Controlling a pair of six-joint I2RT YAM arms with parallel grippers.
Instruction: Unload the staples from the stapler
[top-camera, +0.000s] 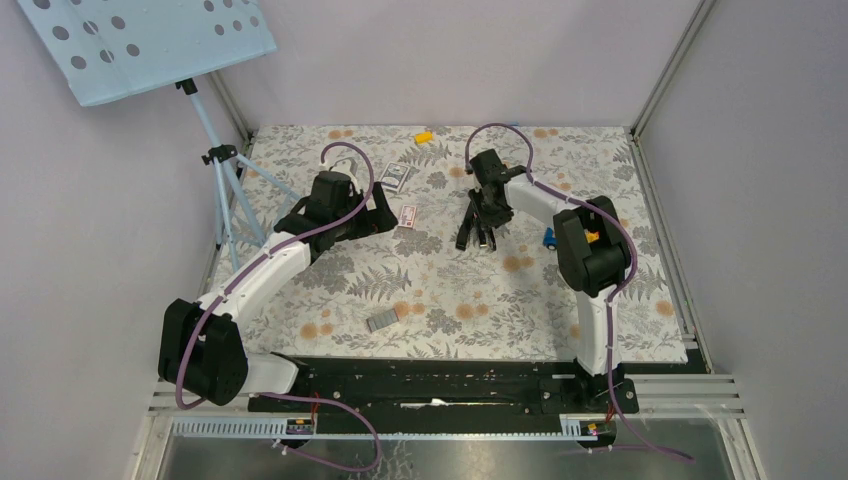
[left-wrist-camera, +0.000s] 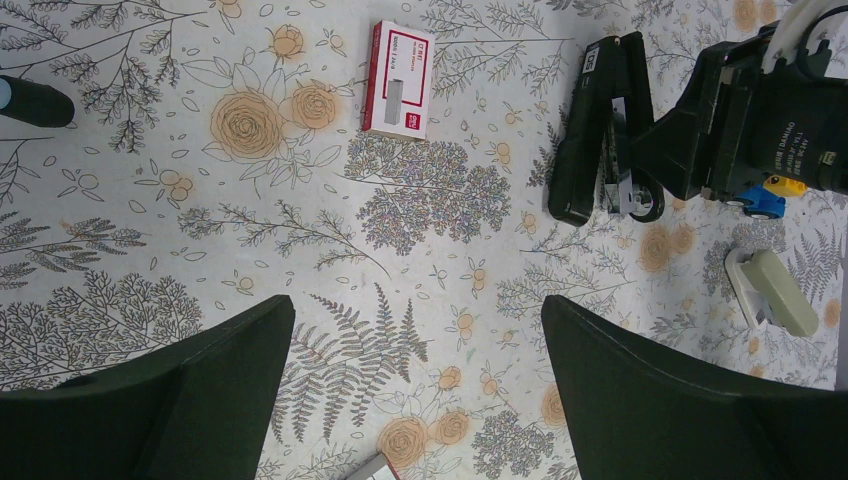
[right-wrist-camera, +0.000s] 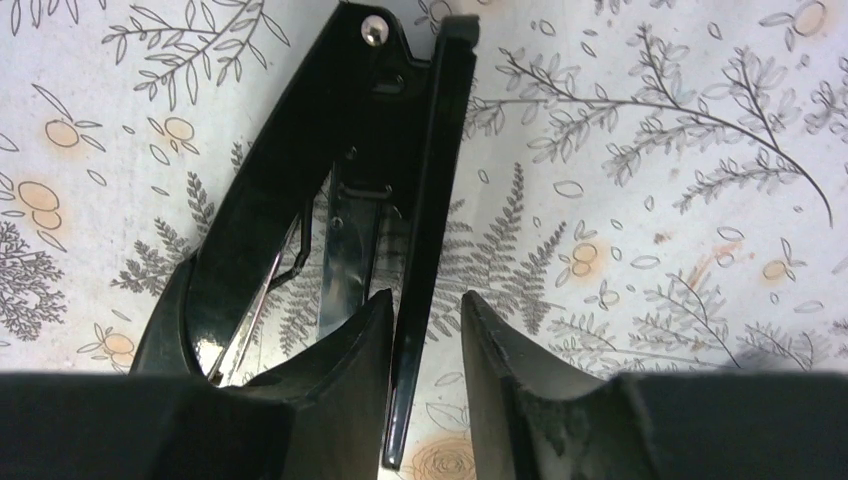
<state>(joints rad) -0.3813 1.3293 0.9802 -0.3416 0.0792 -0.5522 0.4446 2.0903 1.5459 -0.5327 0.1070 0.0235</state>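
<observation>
The black stapler (top-camera: 478, 228) lies right of centre with its long arms splayed apart from the hinge (right-wrist-camera: 374, 30), showing its silver rail (right-wrist-camera: 262, 300). My right gripper (top-camera: 489, 205) is down on it. In the right wrist view the gripper (right-wrist-camera: 428, 296) is open a little and straddles one narrow arm (right-wrist-camera: 440, 150), which rests against the left finger (right-wrist-camera: 350, 350) with a gap to the right finger. A grey block of staples (top-camera: 381, 320) lies loose near the front. My left gripper (top-camera: 375, 215) hangs high over the table, open wide and empty (left-wrist-camera: 417, 305). It also sees the stapler (left-wrist-camera: 598, 130).
A red-and-white box (top-camera: 406, 212) (left-wrist-camera: 399, 78) lies left of the stapler and a blue printed box (top-camera: 395, 176) behind it. A blue toy car (left-wrist-camera: 764, 200) and a beige piece (left-wrist-camera: 770, 290) lie right of the stapler. A tripod stand (top-camera: 222, 160) is at the far left.
</observation>
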